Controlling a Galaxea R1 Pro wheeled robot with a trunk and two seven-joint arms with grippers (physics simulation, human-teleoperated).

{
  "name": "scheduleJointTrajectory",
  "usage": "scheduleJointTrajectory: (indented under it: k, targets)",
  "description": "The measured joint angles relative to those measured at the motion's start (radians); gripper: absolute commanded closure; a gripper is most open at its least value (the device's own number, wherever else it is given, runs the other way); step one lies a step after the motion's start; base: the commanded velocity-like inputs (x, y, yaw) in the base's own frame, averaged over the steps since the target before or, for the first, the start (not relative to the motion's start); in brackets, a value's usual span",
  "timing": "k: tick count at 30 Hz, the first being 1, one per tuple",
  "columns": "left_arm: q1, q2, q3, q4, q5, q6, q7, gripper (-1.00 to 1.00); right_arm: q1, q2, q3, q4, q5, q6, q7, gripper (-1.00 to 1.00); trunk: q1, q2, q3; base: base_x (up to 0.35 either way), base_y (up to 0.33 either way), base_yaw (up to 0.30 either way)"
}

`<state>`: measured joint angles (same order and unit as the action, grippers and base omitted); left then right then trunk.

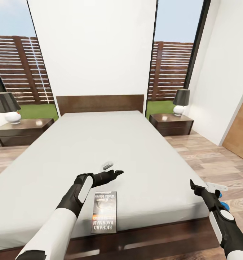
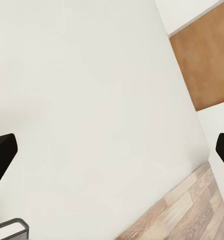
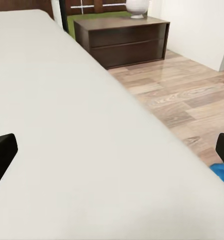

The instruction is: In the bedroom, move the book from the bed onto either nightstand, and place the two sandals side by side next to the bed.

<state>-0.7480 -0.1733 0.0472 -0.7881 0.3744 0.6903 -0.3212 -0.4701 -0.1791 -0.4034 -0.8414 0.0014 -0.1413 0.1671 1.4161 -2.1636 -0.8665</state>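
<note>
**Entry: bedroom, foot of the bed; book-transfer step in hand**

- **Bed** (image 1: 110,144): pale grey mattress on a dark frame, lying lengthwise ahead, headboard against the far wall.
- **Book** (image 1: 104,212): lying flat near the foot edge of the mattress, cover up, title reading away from the robot. Nothing is gripping it.
- **Left gripper** (image 1: 112,169): reaching out over the mattress, just beyond the book's far end and apart from it. In the left wrist view its two dark fingers (image 2: 2,155) are standing wide apart at the frame edges, so the gripper is spread and carrying nothing.
- **Right gripper** (image 1: 208,187): hanging near the bed's foot corner, over the mattress by its right edge. The right wrist view is showing its finger tips far apart, likewise spread and empty.
- **Sandal** (image 1: 224,206): a patch of bright blue is showing on the floor beside the right forearm; only part is visible, and whether it is one sandal or both I cannot tell.
- **Right nightstand** (image 1: 171,124) and **left nightstand** (image 1: 22,130): flanking the headboard, each bearing a lamp, tops otherwise free.

**Step, as judged:** the approach to picking up the book is under way; no sandal placement is yet evident.

**Next move, as judged:** the left gripper is needing to draw back and descend over the book, catching the thin cover at an edge, since it is lying flush on the mattress; then a carry along the bed to a nightstand.
</note>
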Motion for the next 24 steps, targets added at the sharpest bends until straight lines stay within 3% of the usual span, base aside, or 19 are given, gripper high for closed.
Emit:
scheduleJointTrajectory:
  k: [17, 20, 24]
  targets:
    - [0.000, 0.000, 0.000, -0.002, 0.000, -0.001, -0.001, -1.00, 0.000, -0.009, -0.003, -0.006, -0.012, 0.020, 0.014, -1.00, -0.065, 0.119, 0.053, 0.000, 0.000, 0.000]
    - [0.000, 0.000, 0.000, -0.002, 0.000, -0.002, -0.002, -1.00, 0.000, -0.010, -0.003, -0.008, -0.017, 0.025, 0.031, -1.00, -0.077, 0.140, 0.063, 0.000, 0.000, 0.000]
    - [0.000, 0.000, 0.002, -0.004, 0.000, -0.002, -0.010, -1.00, 0.000, -0.012, -0.005, -0.008, -0.034, 0.093, 0.095, -1.00, -0.092, 0.168, 0.075, 0.000, 0.000, 0.000]
